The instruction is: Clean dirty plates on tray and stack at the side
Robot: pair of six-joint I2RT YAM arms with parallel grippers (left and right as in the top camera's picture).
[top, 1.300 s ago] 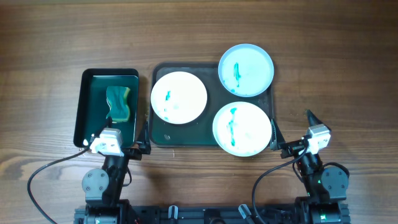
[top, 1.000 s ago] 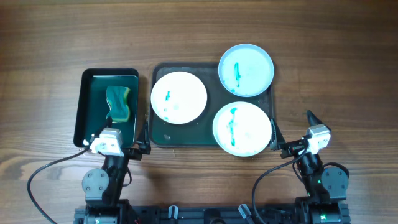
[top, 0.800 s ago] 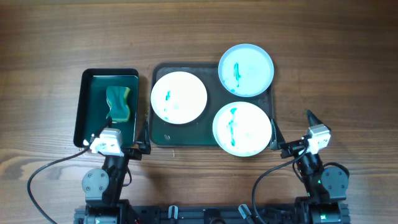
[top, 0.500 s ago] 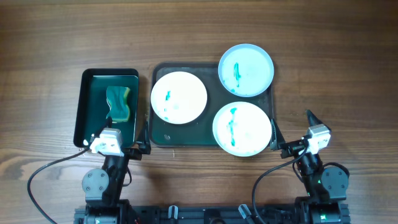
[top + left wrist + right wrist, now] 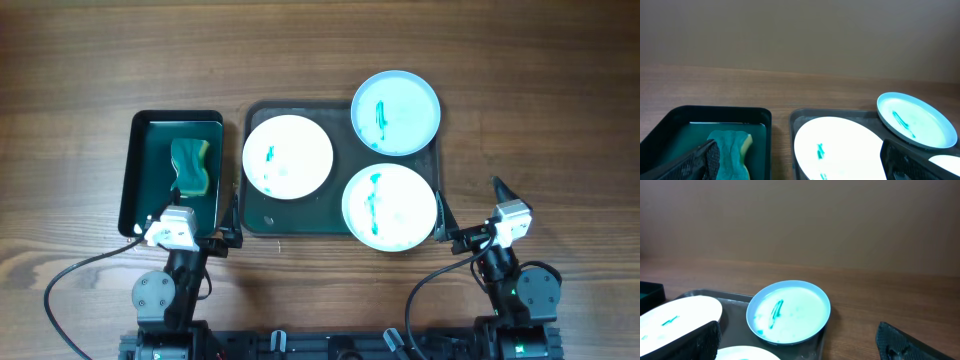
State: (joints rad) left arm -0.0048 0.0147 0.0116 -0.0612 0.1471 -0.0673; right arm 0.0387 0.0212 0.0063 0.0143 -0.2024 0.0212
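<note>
The dark grey-green tray (image 5: 300, 215) holds three white plates with teal streaks: one at its left (image 5: 288, 156), one at its back right corner (image 5: 396, 112), one at its front right (image 5: 389, 206). My left gripper (image 5: 226, 219) is open and empty at the tray's front left corner. My right gripper (image 5: 468, 215) is open and empty just right of the front right plate. The left wrist view shows the left plate (image 5: 840, 150) between the fingers and the back plate (image 5: 916, 126) beyond the right finger. The right wrist view shows the back plate (image 5: 788, 311) and the fingers (image 5: 805, 342).
A smaller glossy black tray (image 5: 140, 180) stands left of the main tray and holds a green-and-yellow sponge (image 5: 190, 167), which also shows in the left wrist view (image 5: 732, 150). Bare wooden table (image 5: 540, 130) lies right of and behind the trays.
</note>
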